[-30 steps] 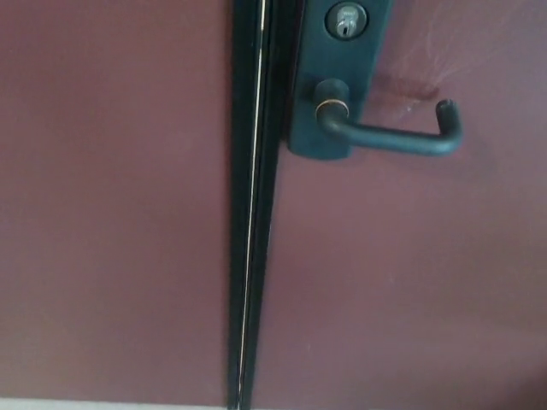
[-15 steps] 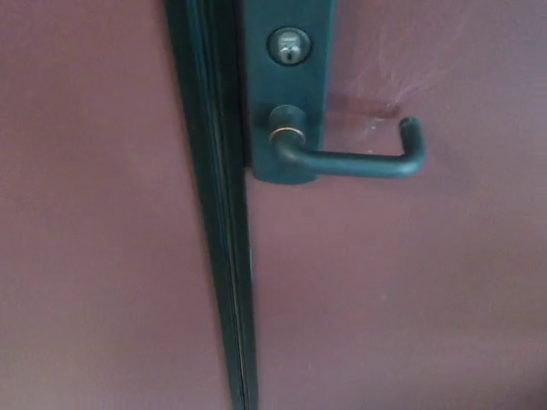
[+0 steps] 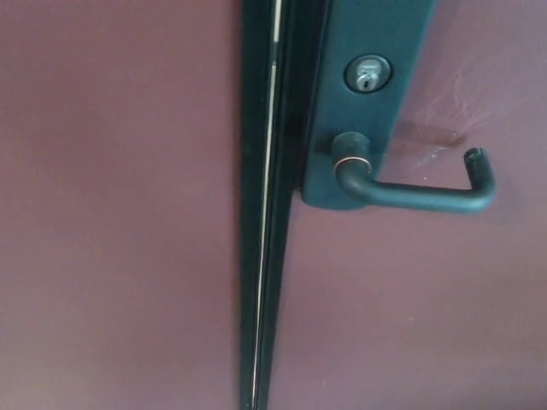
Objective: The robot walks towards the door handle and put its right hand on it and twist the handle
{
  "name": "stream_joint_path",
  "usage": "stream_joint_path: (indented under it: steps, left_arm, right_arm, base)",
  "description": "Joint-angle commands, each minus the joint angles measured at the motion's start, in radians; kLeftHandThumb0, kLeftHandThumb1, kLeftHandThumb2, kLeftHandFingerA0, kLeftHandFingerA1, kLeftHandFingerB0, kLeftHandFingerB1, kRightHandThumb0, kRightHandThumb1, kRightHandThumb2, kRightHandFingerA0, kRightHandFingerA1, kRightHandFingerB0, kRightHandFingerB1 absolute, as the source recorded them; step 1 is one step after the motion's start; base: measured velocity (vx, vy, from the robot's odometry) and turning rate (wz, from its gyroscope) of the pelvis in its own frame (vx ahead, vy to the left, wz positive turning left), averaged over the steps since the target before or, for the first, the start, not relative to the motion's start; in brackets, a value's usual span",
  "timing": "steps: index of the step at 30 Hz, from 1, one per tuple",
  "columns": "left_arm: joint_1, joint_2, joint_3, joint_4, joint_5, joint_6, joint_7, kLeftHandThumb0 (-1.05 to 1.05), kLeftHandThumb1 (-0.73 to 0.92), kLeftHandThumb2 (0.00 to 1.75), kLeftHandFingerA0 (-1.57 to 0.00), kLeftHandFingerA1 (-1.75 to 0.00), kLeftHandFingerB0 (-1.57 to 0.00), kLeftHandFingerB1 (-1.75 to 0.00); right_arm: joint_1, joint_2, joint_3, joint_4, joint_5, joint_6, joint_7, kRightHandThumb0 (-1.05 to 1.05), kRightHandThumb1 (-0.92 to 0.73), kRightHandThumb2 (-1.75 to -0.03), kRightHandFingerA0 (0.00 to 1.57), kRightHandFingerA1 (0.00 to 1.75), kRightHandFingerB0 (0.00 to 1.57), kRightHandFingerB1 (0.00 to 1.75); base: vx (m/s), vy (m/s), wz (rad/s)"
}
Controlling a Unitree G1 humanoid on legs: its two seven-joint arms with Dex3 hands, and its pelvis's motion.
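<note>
A dark lever door handle (image 3: pixel 419 196) juts out level to the right from a dark backplate (image 3: pixel 359 102) on a maroon door (image 3: pixel 410 316). Its tip bends back toward the door at the far right. A silver keyhole cylinder (image 3: pixel 368 73) sits in the plate above the lever's pivot. Neither of my hands shows in the head view, and nothing touches the handle.
A dark vertical door edge with a thin bright seam (image 3: pixel 267 213) runs down the picture just left of the backplate. Left of it is another maroon panel (image 3: pixel 111 213). A pale scuff marks the door above the lever's tip (image 3: pixel 461 98).
The whole picture has shifted as the camera swayed: the handle now sits lower and further right than half a second ago. The handle itself stays level and untouched.
</note>
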Motion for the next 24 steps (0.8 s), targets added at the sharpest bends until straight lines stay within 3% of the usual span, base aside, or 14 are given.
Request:
stream_joint_path:
  steps: [1,12,15,16,19,20,21,24]
  left_arm:
    - [0.007,-0.005,-0.007,0.006,0.018,-0.004,0.006,-0.17,0.69,0.60,-0.62,-0.46,-0.46,-0.40]
    - [0.008,-0.007,-0.006,-0.001,0.015,-0.012,0.003,-0.18,0.69,0.60,-0.62,-0.46,-0.46,-0.40]
    - [-0.003,-0.008,-0.008,0.002,0.017,-0.005,0.003,-0.18,0.69,0.60,-0.62,-0.46,-0.46,-0.40]
    - [0.014,-0.010,-0.010,0.001,0.018,-0.009,0.006,-0.18,0.69,0.60,-0.62,-0.46,-0.46,-0.40]
    - [0.016,-0.010,-0.011,0.001,0.018,-0.009,0.006,-0.18,0.69,0.60,-0.62,-0.46,-0.46,-0.40]
    - [0.002,-0.016,-0.014,-0.002,0.019,-0.008,0.001,-0.18,0.69,0.60,-0.61,-0.45,-0.46,-0.40]
    - [0.005,-0.014,-0.014,-0.004,0.018,-0.011,-0.001,-0.18,0.69,0.60,-0.61,-0.45,-0.46,-0.40]
    - [0.007,-0.013,-0.014,-0.005,0.018,-0.013,-0.002,-0.18,0.69,0.60,-0.61,-0.45,-0.46,-0.40]
  right_arm:
    - [0.006,-0.005,-0.001,0.005,-0.002,0.005,0.000,-0.31,-0.68,-0.61,0.72,0.52,0.37,0.37]
    - [-0.017,-0.011,0.009,0.005,-0.007,0.014,0.005,-0.31,-0.67,-0.60,0.70,0.50,0.32,0.34]
    - [-0.027,-0.013,0.006,0.007,-0.004,0.012,0.015,-0.31,-0.68,-0.62,0.71,0.51,0.38,0.37]
    - [-0.009,-0.010,-0.015,0.008,0.019,-0.008,0.032,-0.28,-0.67,-0.60,0.75,0.57,0.51,0.41]
    - [-0.007,-0.009,-0.022,0.008,0.018,-0.012,0.035,-0.28,-0.67,-0.60,0.75,0.57,0.51,0.41]
    - [-0.005,-0.015,-0.076,0.000,0.072,-0.052,0.077,-0.25,-0.68,-0.60,0.76,0.64,0.53,0.42]
    - [-0.003,-0.021,-0.100,-0.006,0.092,-0.067,0.097,-0.24,-0.68,-0.60,0.73,0.57,0.51,0.41]
    - [-0.002,-0.021,-0.123,-0.008,0.088,-0.074,0.109,-0.24,-0.68,-0.60,0.73,0.57,0.51,0.41]
  base:
    - [0.00,0.000,0.00]
    - [-0.01,-0.015,0.01]
    - [0.00,0.000,0.00]
    - [0.00,0.000,0.00]
    - [0.00,0.000,0.00]
    - [0.00,0.000,0.00]
    - [0.00,0.000,0.00]
    - [0.00,0.000,0.00]
